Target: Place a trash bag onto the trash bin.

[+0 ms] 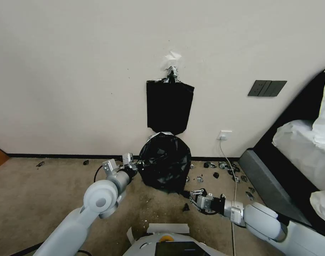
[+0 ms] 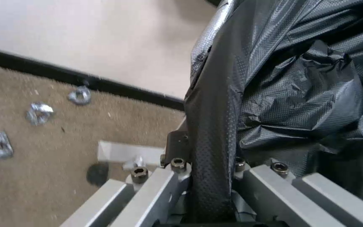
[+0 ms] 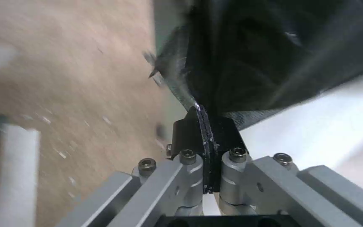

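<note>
The trash bag point(image 1: 165, 163) bulges in a glossy black mound on the carpet point(image 1: 45, 185) at the foot of the wall, just under the flat bag pack point(image 1: 169, 106) hanging from a clip. The left pincer point(image 1: 137, 165) pinches the bag's left edge; the right pincer point(image 1: 189, 195) grips its lower right hem, pads point(image 3: 190, 132) clamped on the film.

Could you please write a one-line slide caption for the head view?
Both pincers, left and right, grip the crinkled glossy black plastic trash bag against the wall.
</note>
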`<state>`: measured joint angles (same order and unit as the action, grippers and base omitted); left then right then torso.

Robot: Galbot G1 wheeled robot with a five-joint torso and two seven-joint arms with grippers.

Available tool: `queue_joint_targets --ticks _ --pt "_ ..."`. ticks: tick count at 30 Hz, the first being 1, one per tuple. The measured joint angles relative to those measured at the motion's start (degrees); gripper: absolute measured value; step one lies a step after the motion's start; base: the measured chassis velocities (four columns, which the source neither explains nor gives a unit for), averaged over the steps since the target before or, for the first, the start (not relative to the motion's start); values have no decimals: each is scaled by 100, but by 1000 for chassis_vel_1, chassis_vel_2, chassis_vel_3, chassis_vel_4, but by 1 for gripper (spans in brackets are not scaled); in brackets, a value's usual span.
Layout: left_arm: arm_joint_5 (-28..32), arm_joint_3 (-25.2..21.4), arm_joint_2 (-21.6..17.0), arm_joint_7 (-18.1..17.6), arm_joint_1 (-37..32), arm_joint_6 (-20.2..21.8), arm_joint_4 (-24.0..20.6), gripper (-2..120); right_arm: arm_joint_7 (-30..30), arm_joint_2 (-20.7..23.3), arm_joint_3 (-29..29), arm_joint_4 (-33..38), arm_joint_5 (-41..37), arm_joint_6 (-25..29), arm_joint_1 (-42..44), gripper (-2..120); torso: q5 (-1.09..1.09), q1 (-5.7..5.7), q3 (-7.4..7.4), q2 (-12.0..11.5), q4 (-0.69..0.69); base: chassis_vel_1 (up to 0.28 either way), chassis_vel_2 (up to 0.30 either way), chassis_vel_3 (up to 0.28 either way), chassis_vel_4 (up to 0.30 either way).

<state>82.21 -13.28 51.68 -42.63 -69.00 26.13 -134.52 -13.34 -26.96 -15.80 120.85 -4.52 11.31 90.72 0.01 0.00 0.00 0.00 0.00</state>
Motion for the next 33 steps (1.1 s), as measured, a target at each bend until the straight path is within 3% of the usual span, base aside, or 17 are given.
queue_joint_targets --ticks 5,20,23,26,30,33 --pt "45 107 118 -137 -156 77 -72 1 119 -365 194 -417 138 -157 -113 0 -1 0 0 0 0 0 0 0 0" --pt "-255 77 217 22 -391 76 -30 1 239 -691 225 -543 366 -171 197 0 -1 0 0 0 0 0 0 0 0" --pt "-361 76 204 57 -372 59 28 1 259 -711 150 -456 364 -141 334 10 -1 0 -1 0 0 0 0 0 0" --pt "-553 72 237 91 -237 -21 178 1 303 -715 -22 -296 263 -51 613 27 -2 0 0 0 -2 0 0 0 0" --pt "-676 39 243 145 -172 -112 282 1 376 -693 -173 -173 186 90 813 37 -1 0 0 0 -1 0 0 0 0" --pt "-814 -18 175 227 -97 -173 517 1 432 -663 -333 247 3 132 1080 53 -1 0 0 0 0 0 0 0 0"
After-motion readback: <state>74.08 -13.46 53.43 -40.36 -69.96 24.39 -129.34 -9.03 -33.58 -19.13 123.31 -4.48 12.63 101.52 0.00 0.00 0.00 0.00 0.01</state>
